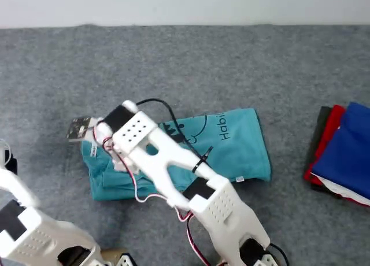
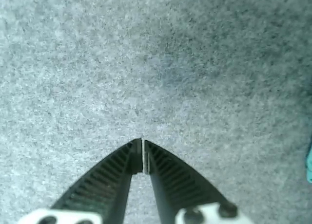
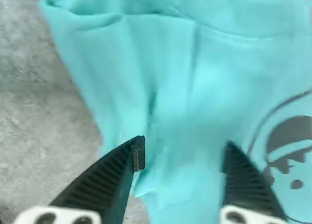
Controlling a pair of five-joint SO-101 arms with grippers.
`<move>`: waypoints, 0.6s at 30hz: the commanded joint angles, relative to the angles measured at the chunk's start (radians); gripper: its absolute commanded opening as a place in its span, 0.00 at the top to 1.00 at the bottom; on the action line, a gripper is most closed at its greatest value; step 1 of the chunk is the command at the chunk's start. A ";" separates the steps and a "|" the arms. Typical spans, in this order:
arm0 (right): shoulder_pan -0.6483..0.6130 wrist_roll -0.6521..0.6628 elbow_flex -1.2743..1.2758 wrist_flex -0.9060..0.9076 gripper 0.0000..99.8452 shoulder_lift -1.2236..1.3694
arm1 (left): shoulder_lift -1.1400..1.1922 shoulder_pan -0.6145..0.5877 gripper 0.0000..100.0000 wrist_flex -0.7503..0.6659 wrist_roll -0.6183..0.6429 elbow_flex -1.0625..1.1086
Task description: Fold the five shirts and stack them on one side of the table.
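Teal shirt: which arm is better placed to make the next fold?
Right. The right gripper hangs open directly over the teal shirt at its edge, while the left gripper is shut above bare grey table, off to the side of the cloth.

Teal shirt (image 1: 243,150): dark lettering (image 1: 224,127) runs up beside a round line drawing (image 1: 195,129) on the chest.
Lettering: cut short where the shirt is folded; only the first few letters show.
White tag (image 1: 239,178) at the shirt's edge: too small to read.
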 commanded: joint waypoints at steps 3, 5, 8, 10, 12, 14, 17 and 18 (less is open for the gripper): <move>0.076 0.009 -0.043 -0.064 0.70 -0.012 | -0.006 0.006 0.98 0.009 -0.012 -0.036; 0.076 0.009 -0.043 -0.036 0.70 -0.019 | -0.006 0.006 0.98 0.009 -0.012 -0.036; 0.047 0.009 -0.044 0.065 0.71 -0.027 | -0.006 0.006 0.98 0.009 -0.012 -0.036; 0.018 0.008 -0.037 0.099 0.77 -0.039 | -0.006 0.006 0.98 0.008 -0.012 -0.036; -0.001 0.005 -0.037 0.097 0.89 -0.062 | -0.006 0.006 0.98 0.005 -0.012 -0.036; -0.025 0.003 -0.037 0.096 1.00 -0.087 | -0.006 0.006 0.98 0.005 -0.012 -0.036; -0.062 -0.035 -0.006 0.097 0.97 -0.122 | -0.006 0.006 0.98 0.006 -0.012 -0.036; -0.081 -0.052 0.008 0.097 0.98 -0.130 | -0.006 0.006 0.98 0.006 -0.012 -0.036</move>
